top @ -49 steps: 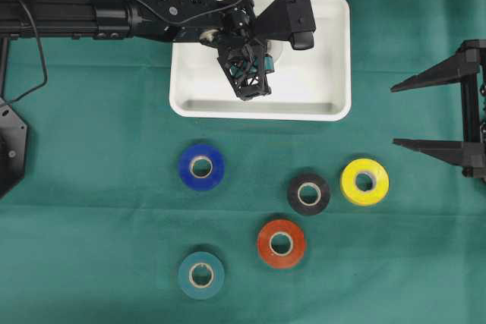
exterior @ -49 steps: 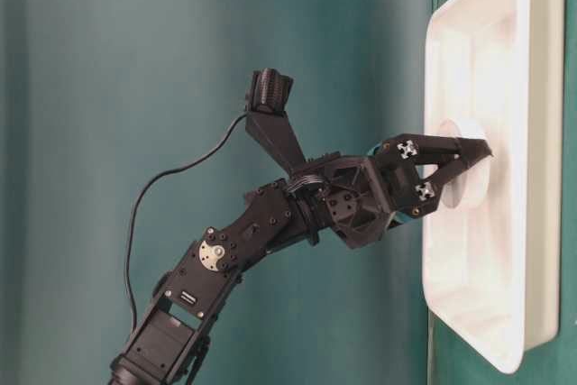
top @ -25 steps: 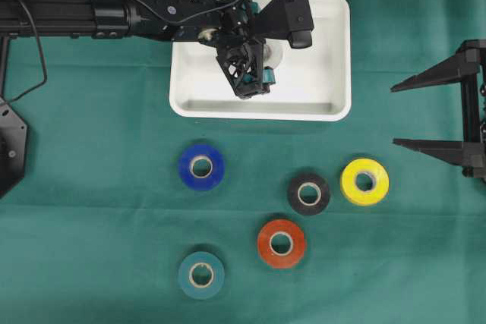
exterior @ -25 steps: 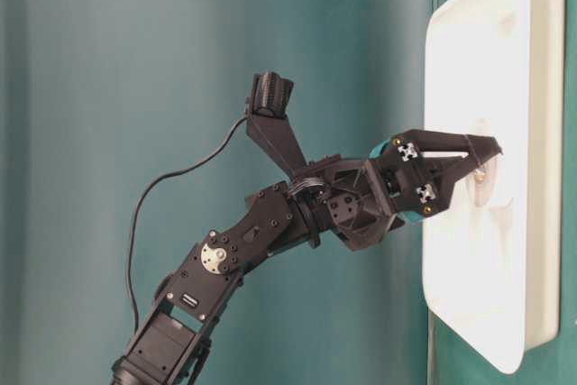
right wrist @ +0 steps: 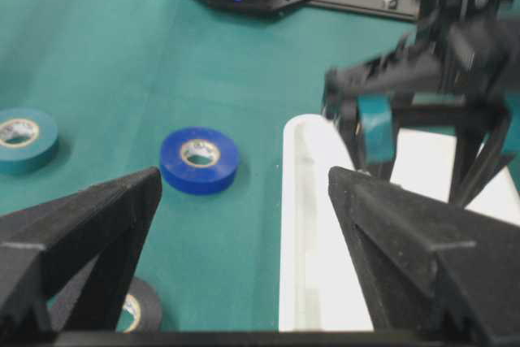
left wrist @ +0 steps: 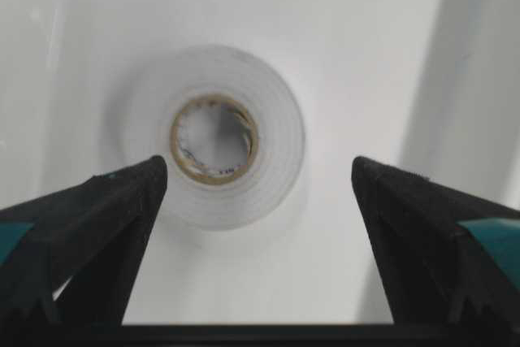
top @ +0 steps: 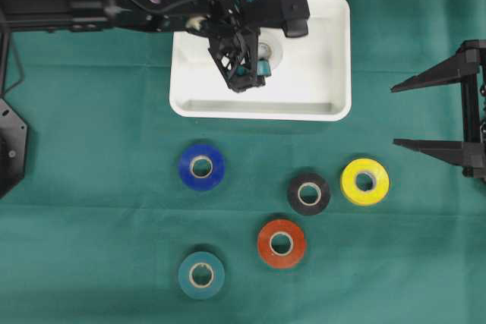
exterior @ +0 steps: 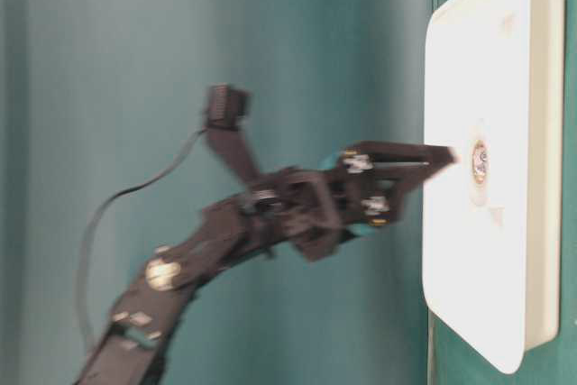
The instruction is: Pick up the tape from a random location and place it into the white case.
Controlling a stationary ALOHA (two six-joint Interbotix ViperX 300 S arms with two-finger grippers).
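- The left gripper (left wrist: 258, 180) hangs over the white case (top: 319, 89) at the far middle of the cloth, its jaws spread wide and gripping nothing.
- A white tape (left wrist: 218, 136) lies flat on the floor of the case below that gripper, free of both fingers.
- On the green cloth nearer than the case lie five more rolls: the blue roll (top: 201, 165), the teal roll (top: 201, 275), the red roll (top: 281, 243), the black roll (top: 308, 193) and the yellow roll (top: 364, 181).
- The right gripper (top: 437, 111) waits at the right edge, jaws wide apart and empty, well away from the rolls.
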